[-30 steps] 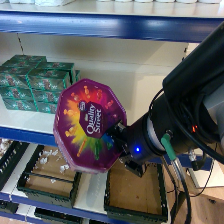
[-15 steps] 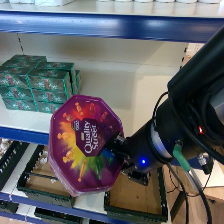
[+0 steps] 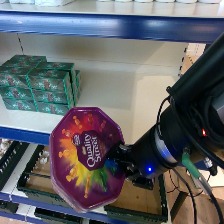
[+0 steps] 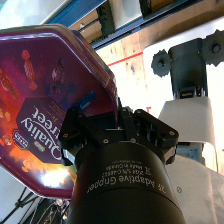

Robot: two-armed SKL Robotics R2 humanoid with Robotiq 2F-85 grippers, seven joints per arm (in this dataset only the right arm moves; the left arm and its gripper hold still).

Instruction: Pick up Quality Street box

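The Quality Street box (image 3: 86, 156) sits clamped at its edge in your right gripper (image 3: 119, 159), arm reaching leftward, box held clear of the shelf (image 3: 30, 129).

Quality Street box (image 3: 86, 157) is off the shelf, held in the air in front of the shelf's (image 3: 30, 131) blue front edge, lid facing the camera and tilted so the script runs near vertical. Right gripper (image 3: 119, 159) grips it at the rim on the robot's right side, fingers clamped on the tub's edge; black arm runs off toward the upper right, blue LED lit on the wrist. Stacked green boxes (image 3: 41, 85) sit at the shelf's left end, near the back wall, well apart from the tub. Below the shelf, black trays (image 3: 35, 182) hold cardboard.
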